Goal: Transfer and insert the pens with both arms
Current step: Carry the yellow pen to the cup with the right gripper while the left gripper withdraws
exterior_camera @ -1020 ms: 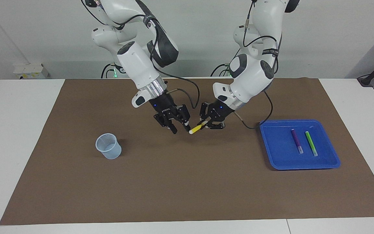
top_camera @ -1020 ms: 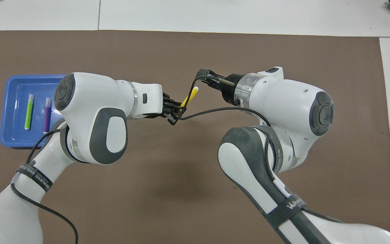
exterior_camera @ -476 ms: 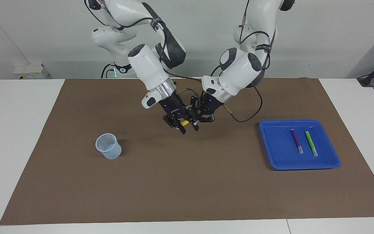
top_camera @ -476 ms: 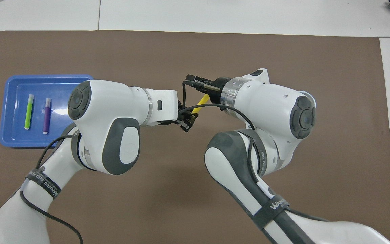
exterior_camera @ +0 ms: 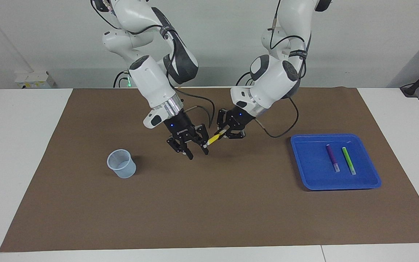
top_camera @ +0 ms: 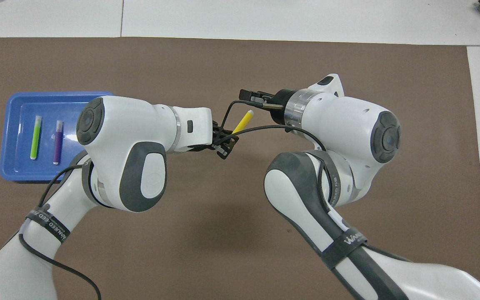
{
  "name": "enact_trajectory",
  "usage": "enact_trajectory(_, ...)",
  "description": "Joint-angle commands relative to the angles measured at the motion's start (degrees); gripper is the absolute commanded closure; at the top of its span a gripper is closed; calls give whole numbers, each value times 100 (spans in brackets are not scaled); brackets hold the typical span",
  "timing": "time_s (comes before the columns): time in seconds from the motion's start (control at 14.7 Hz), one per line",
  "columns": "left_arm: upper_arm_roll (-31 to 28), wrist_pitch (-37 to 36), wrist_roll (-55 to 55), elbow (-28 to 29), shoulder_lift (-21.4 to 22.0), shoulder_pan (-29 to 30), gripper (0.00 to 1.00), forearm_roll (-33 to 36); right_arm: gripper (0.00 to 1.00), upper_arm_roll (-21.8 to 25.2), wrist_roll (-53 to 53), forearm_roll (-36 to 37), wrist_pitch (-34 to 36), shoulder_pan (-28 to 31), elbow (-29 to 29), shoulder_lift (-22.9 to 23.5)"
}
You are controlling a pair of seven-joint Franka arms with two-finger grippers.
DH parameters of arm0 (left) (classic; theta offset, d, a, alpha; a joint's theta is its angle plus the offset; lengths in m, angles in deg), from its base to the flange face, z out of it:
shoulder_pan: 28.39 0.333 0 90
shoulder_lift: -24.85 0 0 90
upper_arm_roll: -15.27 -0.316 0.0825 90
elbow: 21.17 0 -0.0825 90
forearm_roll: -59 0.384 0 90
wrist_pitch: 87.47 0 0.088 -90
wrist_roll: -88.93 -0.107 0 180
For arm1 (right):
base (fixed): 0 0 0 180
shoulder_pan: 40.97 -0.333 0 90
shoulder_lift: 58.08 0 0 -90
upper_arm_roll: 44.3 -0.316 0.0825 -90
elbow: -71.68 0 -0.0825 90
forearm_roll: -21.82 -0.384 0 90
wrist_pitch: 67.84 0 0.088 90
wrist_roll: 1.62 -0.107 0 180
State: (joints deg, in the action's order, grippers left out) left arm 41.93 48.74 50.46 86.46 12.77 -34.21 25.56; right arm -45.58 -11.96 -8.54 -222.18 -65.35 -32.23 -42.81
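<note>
One yellow pen (exterior_camera: 214,138) pinched by left pincer (exterior_camera: 225,131); right pincer (exterior_camera: 196,153) spread, seemingly just beside.

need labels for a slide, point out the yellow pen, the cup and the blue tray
yellow pen (exterior_camera: 215,138), facing view, middle of its yellow barrel
cup (exterior_camera: 122,164), facing view, its outer wall
blue tray (exterior_camera: 313,167), facing view, bare floor beside the purple pen

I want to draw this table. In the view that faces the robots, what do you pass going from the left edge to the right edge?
Clear cup → right gripper → yellow pen → left gripper, gripping that pen → blue tray → purple pen → green pen.
</note>
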Motion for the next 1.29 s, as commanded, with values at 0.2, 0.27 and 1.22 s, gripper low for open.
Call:
enact_trajectory(0.2,-20,72,-3,153,197,1,100,-110,42,-30,-109,-111,237,-206,-111,-59)
enact_trajectory(0.27,-20,72,-12,153,197,10,100,-110,43,-30,-109,-111,246,-242,-181,-103)
enact_trajectory(1.22,-38,-16,6,162,206,28,100,-102,100,5,-135,-41,1143,-146,-138,-384)
